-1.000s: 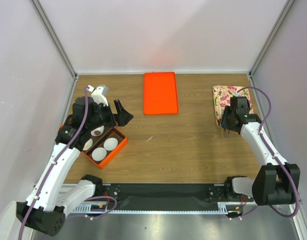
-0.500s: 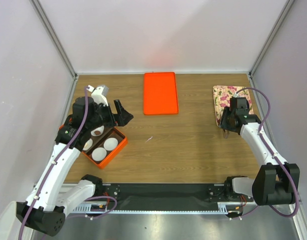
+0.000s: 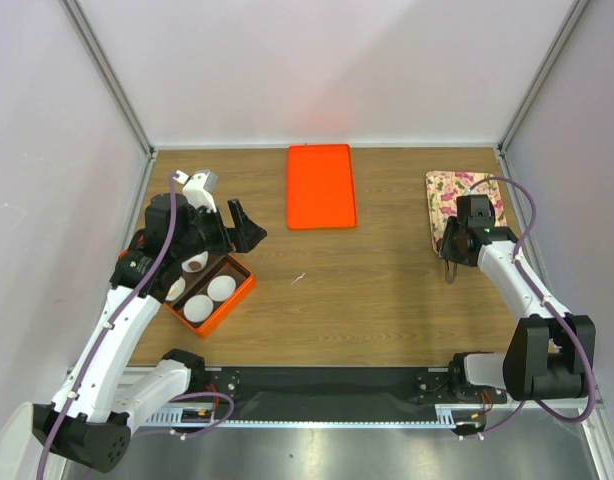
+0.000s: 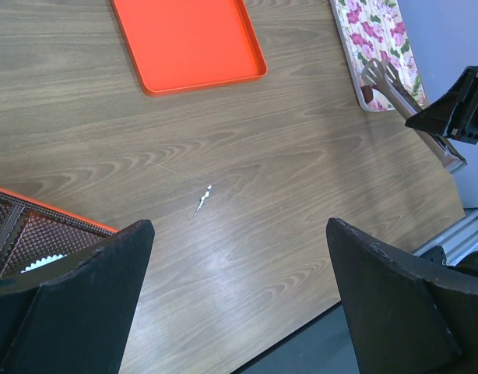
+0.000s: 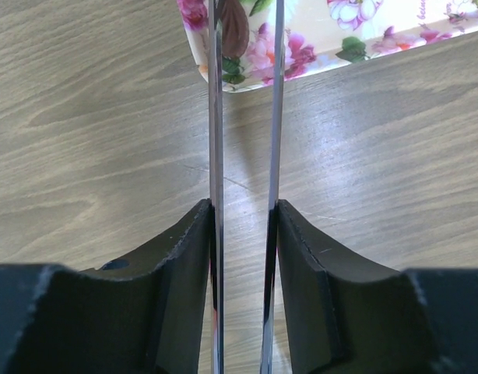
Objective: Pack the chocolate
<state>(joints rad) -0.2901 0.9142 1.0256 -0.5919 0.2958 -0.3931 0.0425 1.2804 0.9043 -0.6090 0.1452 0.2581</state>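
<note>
A dark brown chocolate (image 5: 233, 31) lies on the floral plate (image 5: 317, 39) at its near corner, between the tips of the metal tongs (image 5: 216, 156) and against the left blade. My right gripper (image 5: 243, 234) is shut on the tongs, and it sits at the plate's (image 3: 465, 187) near left edge in the top view (image 3: 453, 250). My left gripper (image 3: 237, 222) is open and empty above the orange box (image 3: 239, 288), which holds white paper cups (image 3: 221, 288). One cup holds a brown chocolate (image 3: 194, 264).
A flat orange tray (image 3: 321, 186) lies at the back middle and also shows in the left wrist view (image 4: 188, 39). A small white scrap (image 4: 202, 200) lies on the wooden table. The box corner (image 4: 36, 226) sits beside my left finger. Walls enclose the table on both sides and at the back.
My right gripper with the tongs has moved slightly down at the plate's edge. The left arm has not moved.
</note>
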